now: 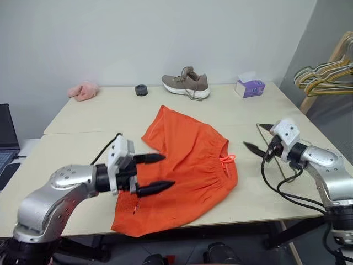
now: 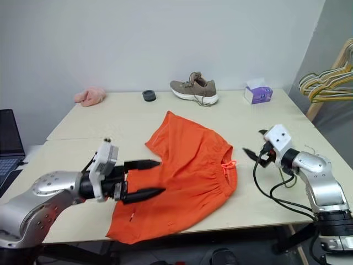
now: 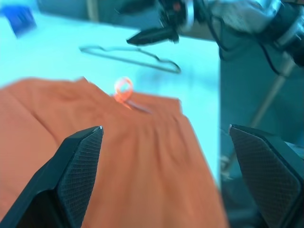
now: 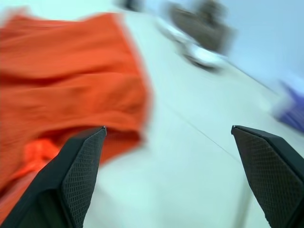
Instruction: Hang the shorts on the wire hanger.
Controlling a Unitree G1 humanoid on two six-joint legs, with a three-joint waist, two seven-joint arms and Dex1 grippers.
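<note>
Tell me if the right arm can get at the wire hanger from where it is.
Probably yes: the wire hanger lies flat on the table beside the open right gripper, apart from the shorts, nothing covering it.

Pale table [image 1: 83, 144]: orange shorts [image 1: 187, 165], wire hanger [image 3: 130, 56], shoe [image 1: 186, 84], tissue box [image 1: 249, 88].

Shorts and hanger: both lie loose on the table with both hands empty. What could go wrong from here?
1. The wire hanger lies flat on the table, thin and low, so the open right gripper above it may slip off when it closes.
2. The shorts reach the table's near edge; the open left gripper could drag them off.
3. The drawstring could snag a finger.
</note>
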